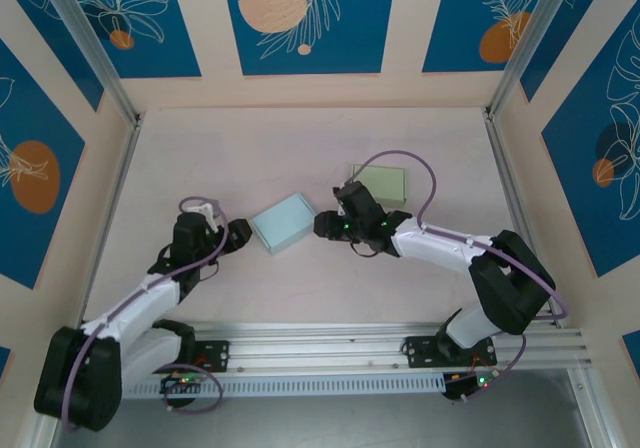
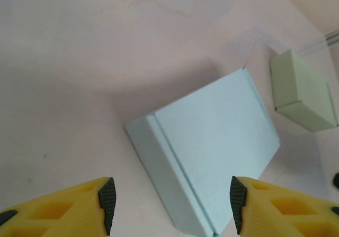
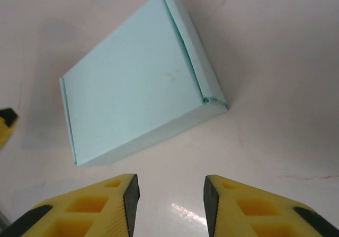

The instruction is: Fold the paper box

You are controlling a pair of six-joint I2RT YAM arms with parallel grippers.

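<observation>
Blue paper box (image 1: 282, 222) lies closed, middle of tabletop (image 1: 300, 148), between left fingers (image 2: 107, 200) and right fingers (image 3: 131, 194), both released and empty, presumably since folding looks done.

A robot test cell in a lab: a pale tabletop (image 1: 300, 158) boxed in by beige walls with blue leaf-print panels (image 1: 300, 18), aluminium frame posts (image 1: 95, 58) at the far corners, and an aluminium rail (image 1: 320, 353) along the near edge carrying the left arm base (image 1: 200, 353) and right arm base (image 1: 440, 348).

Closed pale-blue paper box (image 1: 281, 222), flat
</observation>
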